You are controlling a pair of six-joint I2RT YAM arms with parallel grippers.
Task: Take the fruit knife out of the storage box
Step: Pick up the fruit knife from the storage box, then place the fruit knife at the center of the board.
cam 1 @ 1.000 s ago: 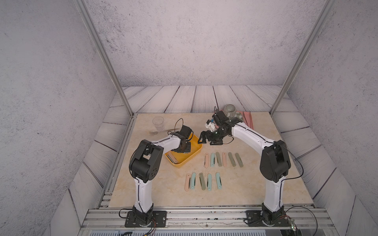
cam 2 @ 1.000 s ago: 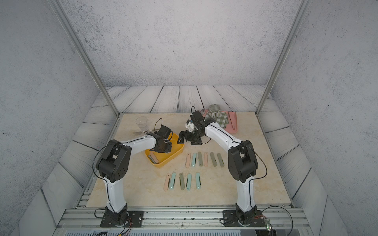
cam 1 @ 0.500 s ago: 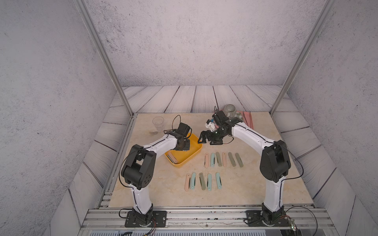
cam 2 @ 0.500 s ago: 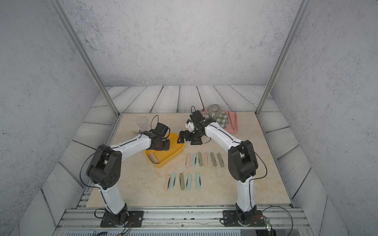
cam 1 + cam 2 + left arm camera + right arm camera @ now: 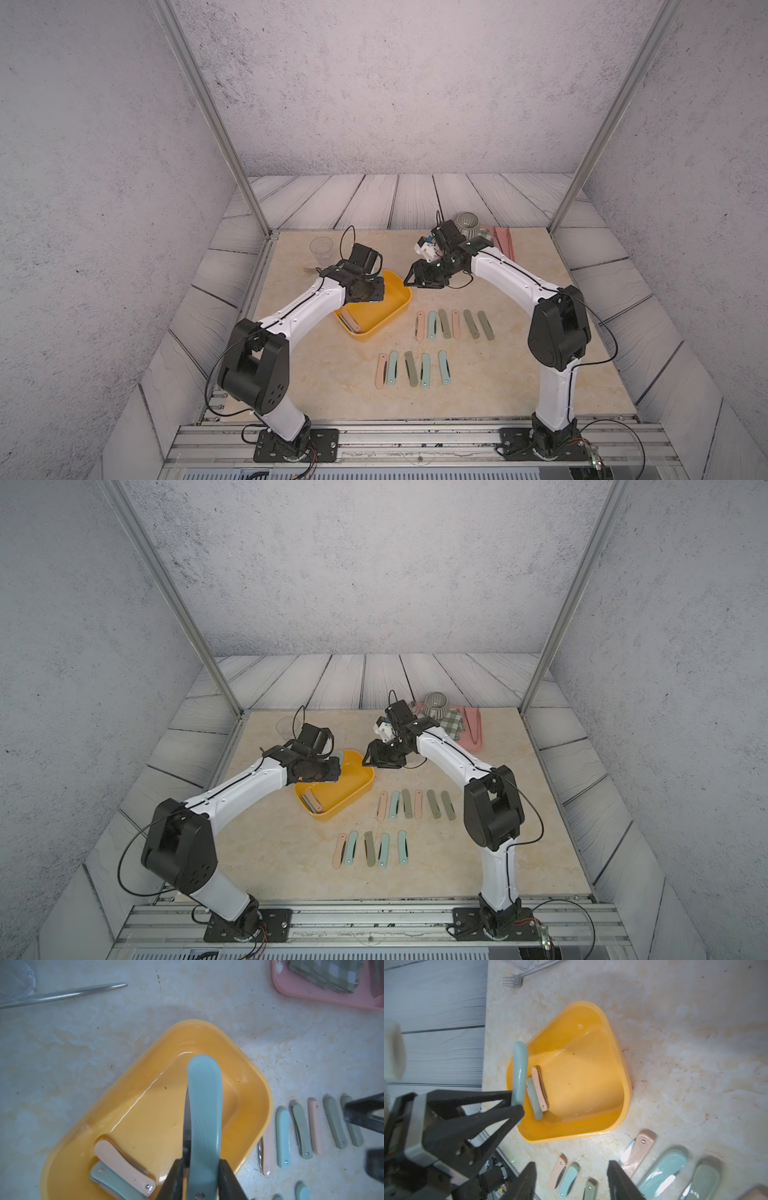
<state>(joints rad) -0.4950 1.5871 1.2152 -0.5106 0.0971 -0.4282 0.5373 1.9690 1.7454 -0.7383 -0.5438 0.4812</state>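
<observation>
Fruit knife (image 5: 204,1115), teal and folded shut, hangs over the yellow storage box (image 5: 267,1093), pinched at its rivet end by my left gripper (image 5: 200,1167). My right gripper (image 5: 572,1164) hovers just beside the box, jaws apart and empty. A pink knife (image 5: 124,1164) and a green knife (image 5: 108,1178) lie inside. I judge the held knife light, stiff and glossy-slick. Gripping nearer the handle's middle would stop it pivoting between the pads.

Grey, speckled, concrete-look walls (image 5: 395,83) enclose a booth. Pale wood-plank panels (image 5: 374,199) surround a beige marble-patterned tabletop (image 5: 498,395), framed by two slanted aluminium posts (image 5: 208,112). The light is soft and even.
</observation>
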